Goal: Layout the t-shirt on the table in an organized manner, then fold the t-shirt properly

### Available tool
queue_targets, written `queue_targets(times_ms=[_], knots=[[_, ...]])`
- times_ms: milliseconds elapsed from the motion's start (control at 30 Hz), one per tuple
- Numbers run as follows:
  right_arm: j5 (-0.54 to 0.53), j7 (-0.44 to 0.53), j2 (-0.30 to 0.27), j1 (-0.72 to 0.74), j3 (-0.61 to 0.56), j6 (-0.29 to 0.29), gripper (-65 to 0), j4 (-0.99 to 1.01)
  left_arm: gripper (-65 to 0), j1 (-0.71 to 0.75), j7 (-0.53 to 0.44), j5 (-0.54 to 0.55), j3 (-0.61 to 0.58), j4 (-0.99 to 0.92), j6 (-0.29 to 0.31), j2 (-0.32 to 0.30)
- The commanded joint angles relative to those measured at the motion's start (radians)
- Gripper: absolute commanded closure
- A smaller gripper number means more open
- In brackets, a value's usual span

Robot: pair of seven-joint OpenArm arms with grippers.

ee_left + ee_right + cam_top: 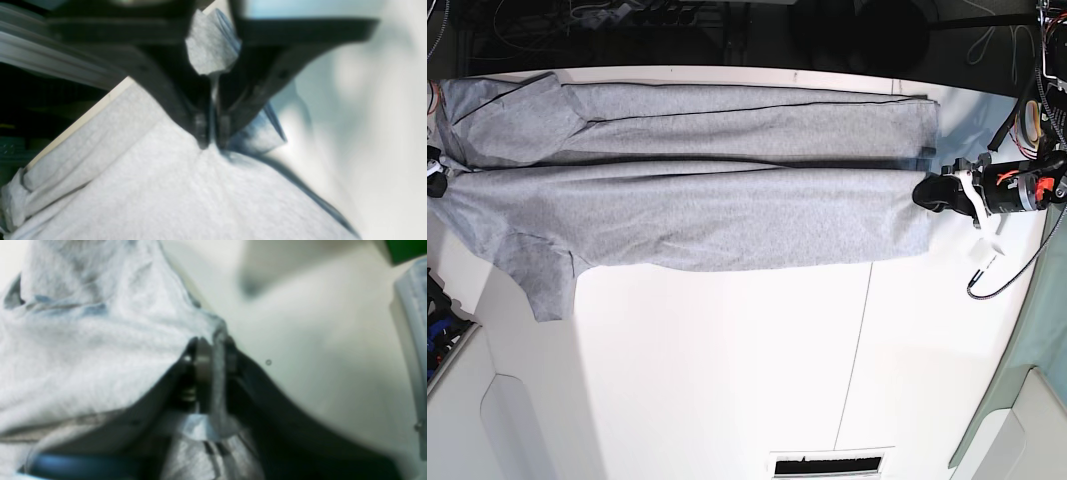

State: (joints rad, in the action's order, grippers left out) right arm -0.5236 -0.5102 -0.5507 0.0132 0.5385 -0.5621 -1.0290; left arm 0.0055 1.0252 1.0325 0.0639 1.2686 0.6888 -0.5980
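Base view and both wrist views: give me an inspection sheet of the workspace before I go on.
Surface: white table, bare in front, thin dark seam.
Job's things: grey t-shirt stretched along the far side, folded lengthwise, one sleeve hanging out.
Clutter: small white tag.
Grippers: left hand and right hand at opposite ends, cloth between the fingertips of each.
Cables: black cable by the left arm; more behind the table.
Surroundings: green-grey cloth.

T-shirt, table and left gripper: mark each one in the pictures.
t-shirt (727, 215): base view, middle of the grey fabric.
table (727, 370): base view, bare white top below the shirt.
left gripper (210, 141): left wrist view, between the fingertips pinching fabric.
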Motion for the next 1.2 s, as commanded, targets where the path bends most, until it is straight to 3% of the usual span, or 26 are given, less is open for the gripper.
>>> queue_targets(times_ms=[0, 67, 100, 200, 333, 467, 567, 733, 833, 1000, 1167], knots=[[-0.019, 0.04, -0.028, 0.013, 0.01, -0.002, -20.6, -0.013, -19.9, -0.017, -0.013, 0.023, 0.008, 0.015, 0.009, -0.017], [-0.019, 0.079, -0.031, 0.014, 0.01, -0.002, -33.1, -0.014, -25.5, -0.017, -0.024, 0.025, 0.008, 0.015, 0.009, -0.017], [-0.019, 0.105, -0.032, 0.014, 0.012, -0.002, -35.6, -0.02, -25.7, -0.018, -0.024, 0.025, 0.008, 0.015, 0.009, -0.018], [-0.019, 0.161, -0.03, 0.032, 0.031, 0.022, -35.6, -0.043, -25.7, -0.019, -0.023, 0.024, 0.008, 0.015, 0.009, -0.017], [-0.009, 0.167, -0.017, 0.138, 0.042, 0.044, -35.6, -0.042, -25.7, -0.019, -0.022, 0.025, 0.008, 0.015, 0.009, -0.017], [0.071, 0.167, 0.024, 0.252, 0.011, 0.046, -35.6, -0.031, -25.7, -0.019, -0.022, 0.025, 0.008, 0.015, 0.009, -0.017], [0.151, 0.187, 0.057, 0.328, -0.064, 0.108, -35.6, 0.018, -25.7, -0.019, -0.022, 0.021, 0.007, 0.015, 0.009, -0.017], [0.306, 0.318, 0.09, 0.468, -0.254, 0.237, -35.6, 0.246, -25.7, -0.016, -0.013, -0.01, 0.008, 0.015, 0.009, -0.017], [0.314, 0.365, 0.103, 0.53, -0.349, 0.227, -35.6, 0.418, -25.7, -0.004, -0.011, -0.012, 0.007, 0.015, 0.009, -0.017], [0.322, 0.38, 0.154, 0.537, -0.428, 0.097, -35.6, 0.512, -25.9, -0.003, -0.015, 0.003, 0.007, 0.015, 0.009, -0.017], [0.332, 0.38, 0.195, 0.527, -0.434, 0.034, -35.6, 0.509, -37.5, -0.009, -0.027, 0.003, 0.008, 0.015, 0.009, -0.017]])
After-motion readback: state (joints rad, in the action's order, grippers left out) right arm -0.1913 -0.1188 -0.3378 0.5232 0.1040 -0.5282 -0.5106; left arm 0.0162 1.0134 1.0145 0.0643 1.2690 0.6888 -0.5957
